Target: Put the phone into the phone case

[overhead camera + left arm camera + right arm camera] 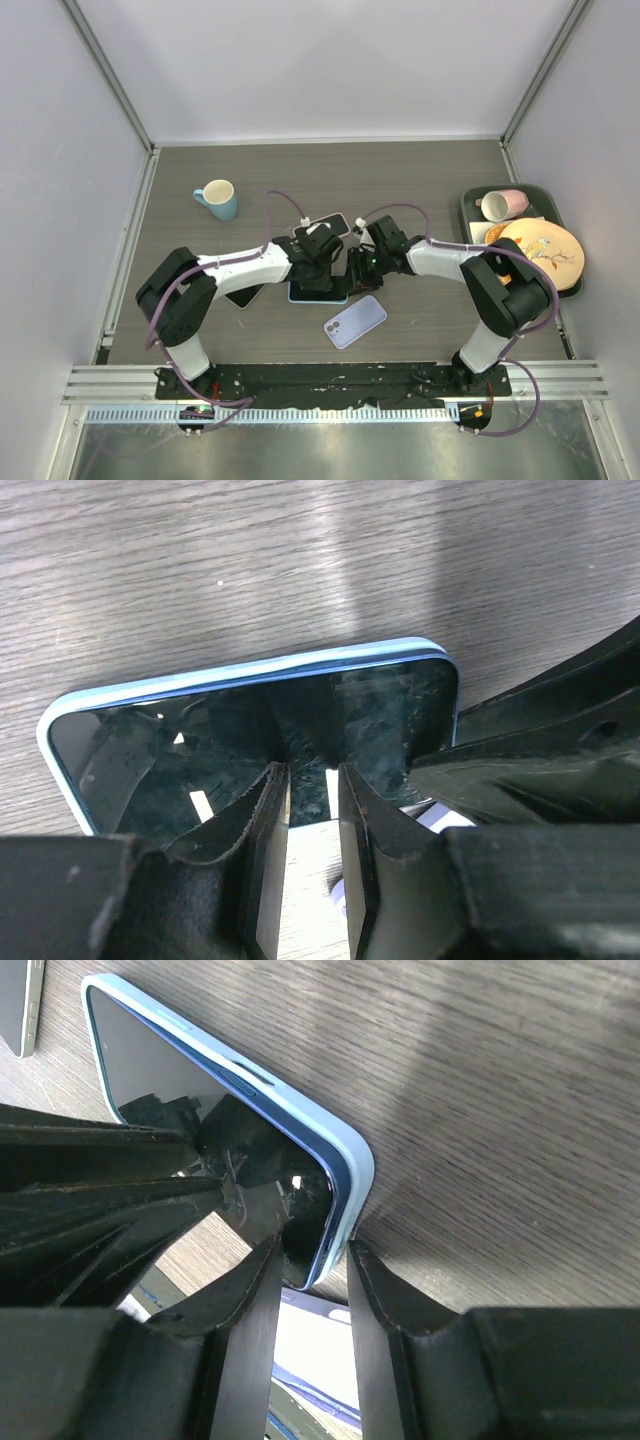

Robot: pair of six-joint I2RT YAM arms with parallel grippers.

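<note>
Both jaws over phone point(200, 730), case point(250, 669) edge clear, open table point(300, 560) beyond

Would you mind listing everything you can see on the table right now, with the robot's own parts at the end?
cased phone: one, dark screen in a light blue case, table centre
lilac phone or case: one, lilac, back up, in front of the cased phone
rear dark phone: one, black, just behind centre
left dark phone: one, black, partly under the left arm
mug: one, blue, rear left
tray: one, dark green, right edge
cup: one, pink, on the tray
plate: one, cream with floral pattern, on the tray
left end effector: one, black, over the cased phone
right end effector: one, black, at the cased phone's corner
</note>
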